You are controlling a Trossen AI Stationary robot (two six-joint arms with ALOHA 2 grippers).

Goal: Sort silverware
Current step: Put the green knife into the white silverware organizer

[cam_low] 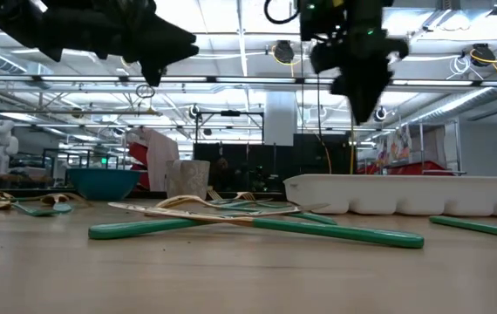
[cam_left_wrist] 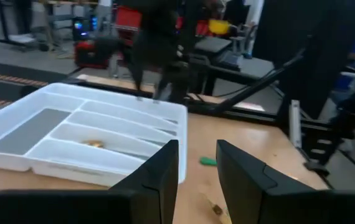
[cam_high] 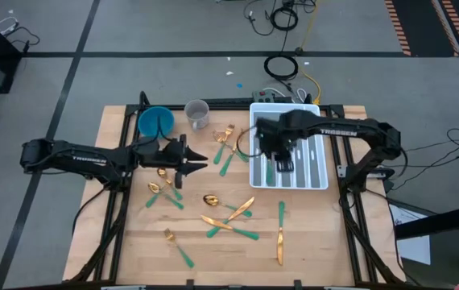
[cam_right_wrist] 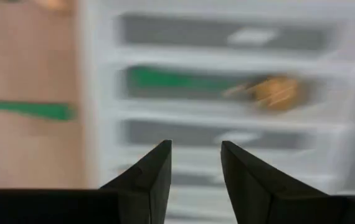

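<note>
Silverware with gold heads and green handles lies scattered on the wooden table: a fork (cam_high: 177, 246), a knife (cam_high: 279, 234), a spoon (cam_high: 211, 200), crossed pieces (cam_high: 231, 225) and more near the tray (cam_high: 228, 147). One green-handled piece (cam_right_wrist: 215, 84) lies in a compartment of the white tray (cam_high: 314, 173). My right gripper (cam_high: 282, 165) (cam_right_wrist: 196, 165) hangs open and empty above the tray. My left gripper (cam_high: 199, 161) (cam_left_wrist: 197, 165) is open and empty, raised above the table's middle left and pointing toward the tray (cam_left_wrist: 71, 134).
A blue bowl (cam_high: 155, 121) and a clear cup (cam_high: 197, 113) stand near the far edge, left of the tray. The tray fills the far right part of the table. In the low view crossed green-handled pieces (cam_low: 257, 225) lie in front. Bare wood shows along the near edge.
</note>
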